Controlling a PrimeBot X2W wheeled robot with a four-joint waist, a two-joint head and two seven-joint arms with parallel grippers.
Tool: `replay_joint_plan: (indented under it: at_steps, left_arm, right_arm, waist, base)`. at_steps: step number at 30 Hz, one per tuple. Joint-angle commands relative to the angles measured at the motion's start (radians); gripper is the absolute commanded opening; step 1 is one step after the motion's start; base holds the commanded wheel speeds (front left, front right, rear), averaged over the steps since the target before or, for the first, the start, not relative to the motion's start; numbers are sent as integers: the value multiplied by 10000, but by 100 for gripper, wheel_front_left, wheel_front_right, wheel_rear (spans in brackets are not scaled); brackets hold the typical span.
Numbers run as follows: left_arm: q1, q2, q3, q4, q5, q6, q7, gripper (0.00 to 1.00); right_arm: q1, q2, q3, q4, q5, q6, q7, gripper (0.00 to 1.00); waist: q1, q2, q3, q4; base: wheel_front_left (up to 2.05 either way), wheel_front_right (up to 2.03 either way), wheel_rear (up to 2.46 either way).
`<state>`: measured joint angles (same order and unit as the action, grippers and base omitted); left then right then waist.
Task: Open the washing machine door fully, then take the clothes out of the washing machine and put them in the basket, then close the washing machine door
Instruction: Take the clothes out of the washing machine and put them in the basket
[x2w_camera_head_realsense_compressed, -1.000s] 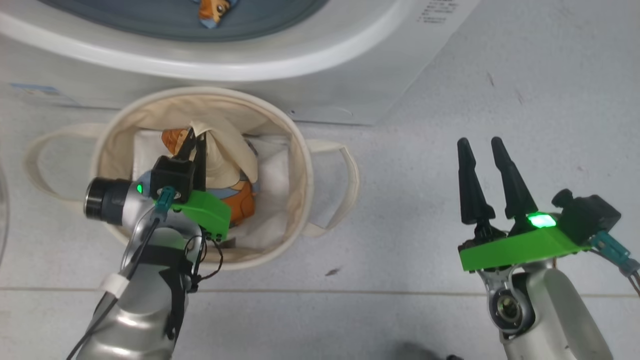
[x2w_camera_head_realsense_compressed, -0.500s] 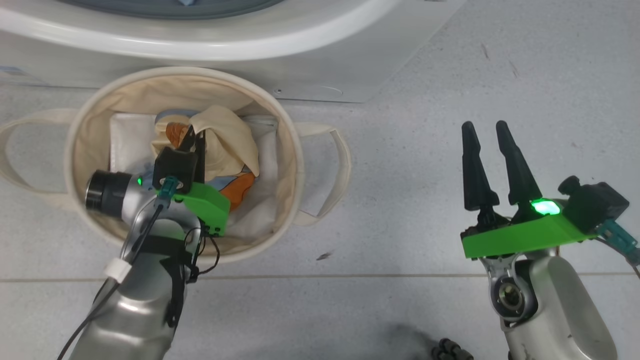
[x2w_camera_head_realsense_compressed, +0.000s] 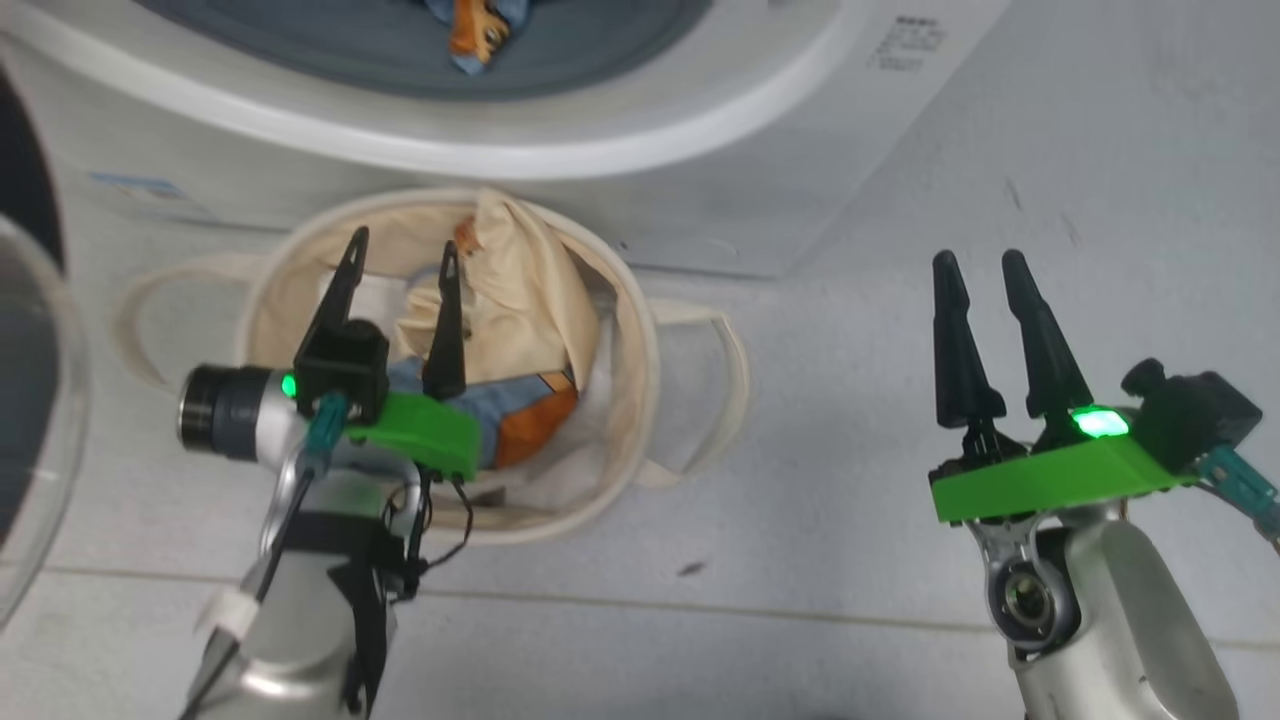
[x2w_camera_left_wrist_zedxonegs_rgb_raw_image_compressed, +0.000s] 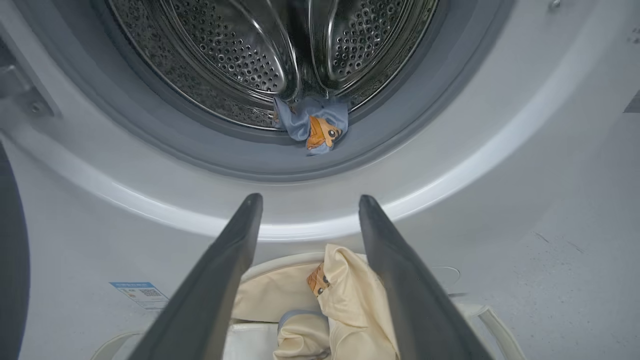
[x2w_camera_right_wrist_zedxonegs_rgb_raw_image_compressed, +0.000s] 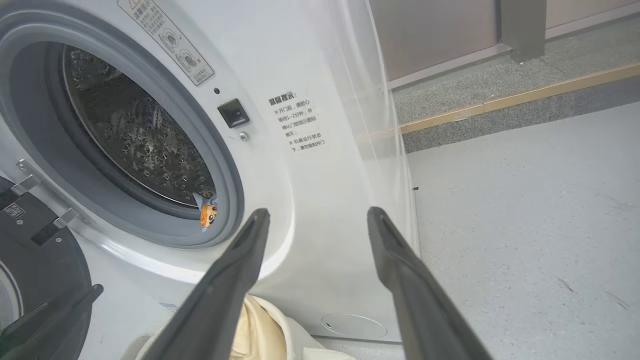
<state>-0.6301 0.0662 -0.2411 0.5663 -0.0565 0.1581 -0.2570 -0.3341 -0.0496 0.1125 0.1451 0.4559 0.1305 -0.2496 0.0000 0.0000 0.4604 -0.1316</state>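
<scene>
The left gripper (x2w_camera_head_realsense_compressed: 403, 240) hangs over the basket (x2w_camera_head_realsense_compressed: 640, 350), its fingers spread wide with nothing between them. The clothes (x2w_camera_head_realsense_compressed: 520, 280) lie in the basket beneath it: a cream cloth heaped up toward the far rim, with blue and orange fabric on the near side. The head view cannot settle whether the fingers brush the cream cloth. The left wrist view shows the gap between them empty, and the cloth sits lower down.

The basket stands on the floor (x2w_camera_head_realsense_compressed: 900, 600), just in front of the machine (x2w_camera_head_realsense_compressed: 700, 190). The door (x2w_camera_head_realsense_compressed: 30, 400) is swung open at the far left, its glass bowl and black rim cut off by the edge of the picture.

The head view catches only the lower lip of the porthole, where a blue piece (x2w_camera_head_realsense_compressed: 475, 30) with an orange bear print lies on the grey gasket. The left wrist view looks straight into the steel drum (x2w_camera_left_wrist_zedxonegs_rgb_raw_image_compressed: 225, 55) and shows that blue piece draped over the drum's near edge. It also takes in a blue sticker (x2w_camera_left_wrist_zedxonegs_rgb_raw_image_compressed: 140, 295) low on the machine's front.

The right gripper (x2w_camera_head_realsense_compressed: 978, 258) is well to the right of the basket, above bare floor — open and empty. Its own view adds the machine's right side, a printed label (x2w_camera_right_wrist_zedxonegs_rgb_raw_image_compressed: 300, 122), the latch and the door's hinge.
</scene>
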Motion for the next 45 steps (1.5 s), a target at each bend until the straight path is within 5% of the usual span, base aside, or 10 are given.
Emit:
replay_joint_plan:
  at_steps: [1,16,45]
  left_arm:
    - [297,94,334,-813,-45,37,-47,100]
    - [2869,-44,390,-4718,102,-162,-47,100]
    - [4750,-135,651,-3685,-591,-409,-47,100]
  right_arm:
    - [312,-6,107,-226,-124,2,-122,100]
    - [1212,-6,-154,-234,-257,2,-122,100]
    - [2309,-6,36,-358,-228,2,-122,100]
  waist:
    - [0,0,-560,319]
    - [0,0,-2452,815]
    - [0,0,-3643,685]
  base:
    - [0,0,0]
    - [0,0,0]
    - [0,0,0]
